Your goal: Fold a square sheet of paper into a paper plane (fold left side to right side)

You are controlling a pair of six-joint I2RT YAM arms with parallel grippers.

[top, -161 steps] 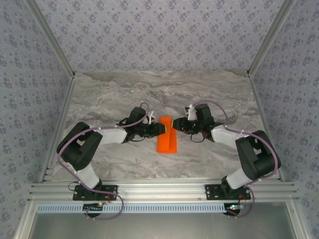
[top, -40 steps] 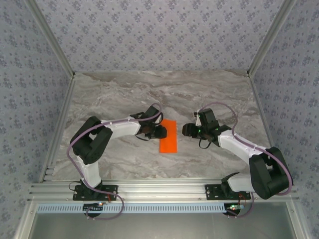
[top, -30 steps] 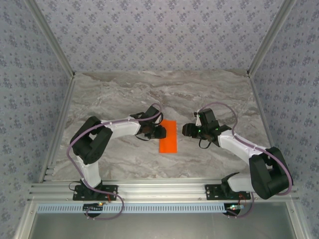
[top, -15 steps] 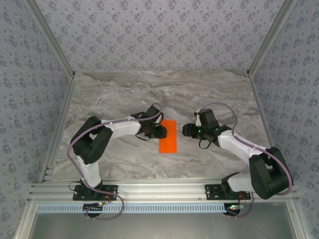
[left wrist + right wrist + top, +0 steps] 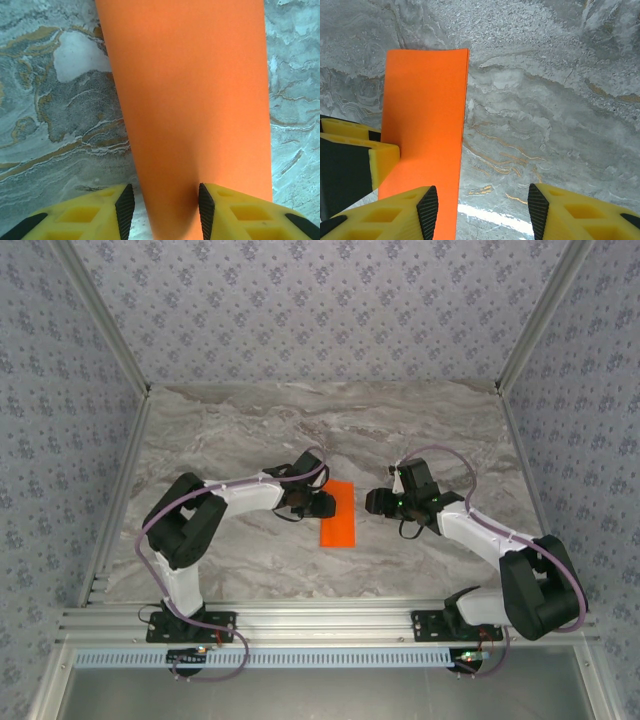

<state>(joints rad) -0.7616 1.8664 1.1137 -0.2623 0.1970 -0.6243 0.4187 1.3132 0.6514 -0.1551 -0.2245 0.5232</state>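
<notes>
The square sheet of paper [image 5: 338, 514] is folded in half into a narrow bright orange rectangle and lies flat on the marble table [image 5: 230, 430]. My left gripper [image 5: 322, 504] rests on the strip's left edge near its far end. In the left wrist view the paper [image 5: 190, 100] runs under the left gripper [image 5: 165, 205], whose jaws stand apart and hold nothing. My right gripper [image 5: 372, 502] is a little right of the paper, open. In the right wrist view the paper [image 5: 425, 115] passes under the left finger of the right gripper [image 5: 482, 205], and a yellow finger of the left gripper [image 5: 382, 155] rests over it.
Patterned walls with aluminium posts [image 5: 525, 335] close in the table on three sides. An aluminium rail [image 5: 320, 625] carrying both arm bases runs along the near edge. Bare marble lies beyond and to both sides of the paper.
Since the earliest frame the right gripper has left the paper's far end and drawn back to the right. Over the last second the arms stay still and the left jaws widen slightly.
</notes>
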